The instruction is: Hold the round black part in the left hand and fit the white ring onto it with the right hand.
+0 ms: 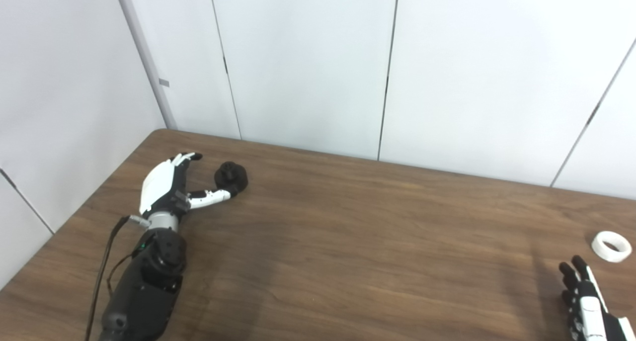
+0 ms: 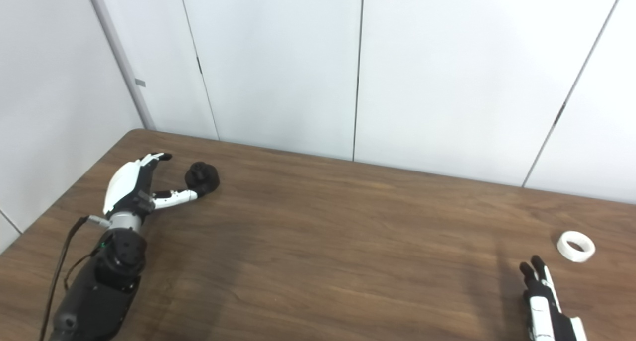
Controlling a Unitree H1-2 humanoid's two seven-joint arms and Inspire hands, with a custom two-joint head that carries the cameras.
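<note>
Progress, my read: nothing grasped yet, all steps left. Round black part [image 1: 231, 177], matte, knurled disc with raised hub, on tabletop [image 1: 348, 241] far left; my left hand [image 1: 166, 187] spread beside it, thumb touching. White ring [image 1: 611, 246], smooth, far right, just beyond right hand [image 2: 544, 301], fingers extended, empty. Tabletop dark woodgrain.

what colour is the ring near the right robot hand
White ring, clearest in the right eye view.
</note>
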